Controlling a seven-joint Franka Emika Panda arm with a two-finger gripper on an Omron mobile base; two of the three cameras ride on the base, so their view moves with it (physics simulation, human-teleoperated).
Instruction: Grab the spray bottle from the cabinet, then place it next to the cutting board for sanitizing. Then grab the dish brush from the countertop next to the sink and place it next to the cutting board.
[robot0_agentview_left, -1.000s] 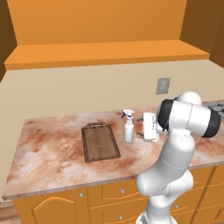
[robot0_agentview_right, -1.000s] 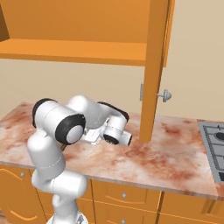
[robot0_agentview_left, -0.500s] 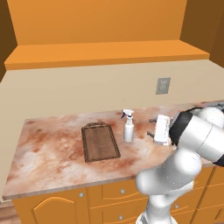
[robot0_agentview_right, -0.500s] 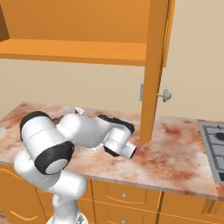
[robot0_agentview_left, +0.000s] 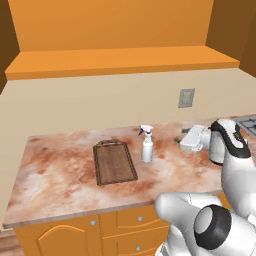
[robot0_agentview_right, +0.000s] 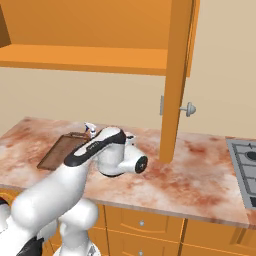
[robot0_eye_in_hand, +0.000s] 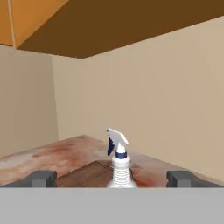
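The small white plastic spray bottle (robot0_agentview_left: 147, 148) with its blue-tipped trigger stands upright on the pinkish-red marbled stone countertop (robot0_agentview_left: 60, 175), just beside the right edge of the dark brown rectangular wooden cutting board (robot0_agentview_left: 114, 162). The robot's jaws (robot0_eye_in_hand: 112, 178) stand wide open, gripping nothing; in the hand view the bottle sits between the 2 dark fingertips (robot0_eye_in_hand: 43, 178), apart from both.

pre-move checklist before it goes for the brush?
1. Spray bottle upright on the countertop: ok.
2. Bottle beside the cutting board, apart from it: ok.
3. Gripper open, holding nothing: ok.
4. Gripper clear of bottle, off to its right in the left base view: ok.
5. Dish brush located: cannot tell.
6. Sink located: cannot tell.
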